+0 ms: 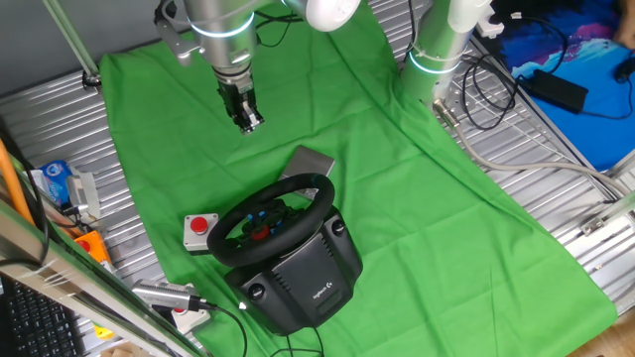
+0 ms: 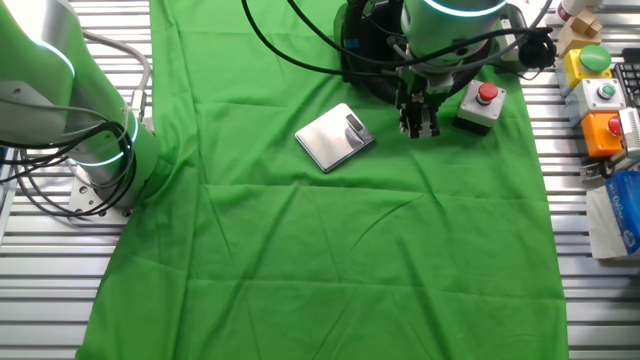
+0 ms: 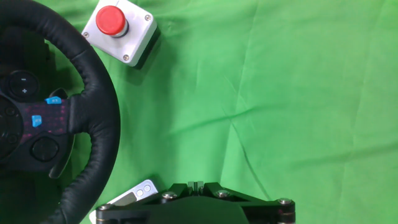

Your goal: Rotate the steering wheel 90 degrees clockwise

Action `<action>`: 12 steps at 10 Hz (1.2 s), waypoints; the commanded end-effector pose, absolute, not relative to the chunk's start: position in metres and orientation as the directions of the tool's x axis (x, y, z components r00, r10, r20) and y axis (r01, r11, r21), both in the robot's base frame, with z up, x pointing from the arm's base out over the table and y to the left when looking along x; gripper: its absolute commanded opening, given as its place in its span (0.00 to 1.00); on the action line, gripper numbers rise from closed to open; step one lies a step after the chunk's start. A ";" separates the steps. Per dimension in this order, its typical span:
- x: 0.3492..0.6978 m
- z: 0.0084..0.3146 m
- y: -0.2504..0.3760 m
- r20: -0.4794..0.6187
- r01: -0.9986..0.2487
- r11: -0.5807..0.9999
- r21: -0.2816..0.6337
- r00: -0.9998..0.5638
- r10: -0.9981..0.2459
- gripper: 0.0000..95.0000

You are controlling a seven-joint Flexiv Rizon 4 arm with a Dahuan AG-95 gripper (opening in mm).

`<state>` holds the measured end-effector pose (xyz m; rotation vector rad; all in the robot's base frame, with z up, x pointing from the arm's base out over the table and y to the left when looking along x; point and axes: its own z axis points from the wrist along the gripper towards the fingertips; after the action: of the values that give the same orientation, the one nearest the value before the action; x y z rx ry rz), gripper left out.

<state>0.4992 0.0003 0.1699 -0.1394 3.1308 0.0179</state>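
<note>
The black steering wheel (image 1: 319, 194) sits tilted on its bulky black base (image 1: 308, 278) at the front of the green cloth. Red and blue buttons show on its hub. My gripper (image 1: 245, 117) hangs above the cloth behind the wheel, apart from it, with jaws shut and empty. In the hand view the rim (image 3: 96, 93) fills the left side and my gripper (image 3: 196, 185) is at the bottom edge, to the right of the rim. In the other fixed view my gripper (image 2: 418, 125) is over the cloth and the wheel (image 2: 362, 50) is mostly hidden behind the arm.
A small grey box with a red round button (image 1: 201, 230) (image 2: 482, 105) (image 3: 121, 31) stands beside the wheel. A flat silver device (image 1: 313, 162) (image 2: 335, 137) lies on the cloth near the wheel. A second arm's base (image 1: 442, 45) stands at the cloth's edge. Button boxes (image 2: 600, 95) line the table side.
</note>
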 end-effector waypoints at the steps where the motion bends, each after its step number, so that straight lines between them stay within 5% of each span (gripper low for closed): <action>1: 0.499 0.170 0.000 -0.008 -0.091 0.996 0.011 -0.996 -0.090 0.00; 12: 0.499 0.170 0.000 -0.008 -0.154 0.988 0.009 -0.988 -0.154 0.00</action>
<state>0.4996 0.0001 0.1700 -0.2405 3.1242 0.0144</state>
